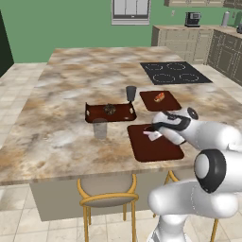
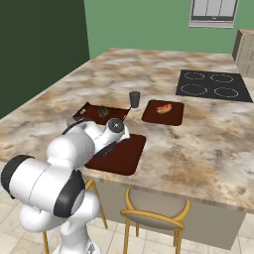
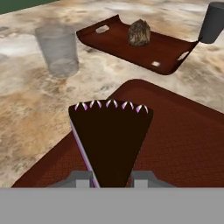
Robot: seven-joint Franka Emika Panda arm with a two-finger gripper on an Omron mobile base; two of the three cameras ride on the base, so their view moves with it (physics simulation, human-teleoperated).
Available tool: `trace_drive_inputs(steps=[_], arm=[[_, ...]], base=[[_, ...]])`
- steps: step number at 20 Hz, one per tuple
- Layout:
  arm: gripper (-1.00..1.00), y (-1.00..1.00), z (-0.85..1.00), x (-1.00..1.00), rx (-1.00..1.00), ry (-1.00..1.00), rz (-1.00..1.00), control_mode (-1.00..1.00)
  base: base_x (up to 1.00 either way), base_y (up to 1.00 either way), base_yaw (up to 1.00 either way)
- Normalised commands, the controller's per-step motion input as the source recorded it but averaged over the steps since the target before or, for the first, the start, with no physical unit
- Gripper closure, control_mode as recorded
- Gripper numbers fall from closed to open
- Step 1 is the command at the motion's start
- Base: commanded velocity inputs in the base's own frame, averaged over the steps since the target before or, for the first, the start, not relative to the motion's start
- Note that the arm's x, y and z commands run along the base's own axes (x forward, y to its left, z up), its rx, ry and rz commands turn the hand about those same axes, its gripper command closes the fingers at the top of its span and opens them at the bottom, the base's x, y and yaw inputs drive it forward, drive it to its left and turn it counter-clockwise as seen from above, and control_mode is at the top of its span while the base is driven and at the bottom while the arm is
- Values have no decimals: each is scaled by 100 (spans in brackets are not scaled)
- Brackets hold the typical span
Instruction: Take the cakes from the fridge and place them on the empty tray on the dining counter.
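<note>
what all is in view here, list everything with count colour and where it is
cake slice: 1, dark wedge with pink-white trim, between the finger tips over the flat tray
flat tray: 1, dark red-brown, near edge of the counter
rimmed tray: 1, dark red-brown, raised ends, behind the flat tray
round pastry: 1, dark brown, on the rimmed tray
small tray: 1, dark red-brown, right of the rimmed tray
oblong food: 1, reddish, on the small tray
clear glass: 1, see-through, in front of the rimmed tray
dark cup: 1, grey, behind the rimmed tray
cooktop: 1, black, far right of the counter
counter: 1, beige-brown marble
stools: 2, tan with yellow frames, under the counter's near edge
gripper: 1, closed on the cake slice
</note>
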Motion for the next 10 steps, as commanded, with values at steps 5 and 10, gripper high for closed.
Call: trace_drive_inputs(steps=[5, 10], arm=[[100, -2, -21, 28, 0, 0, 1, -100], [100, 0, -20, 28, 0, 0, 0, -100]], base=[[0, 0, 0], [0, 0, 0]])
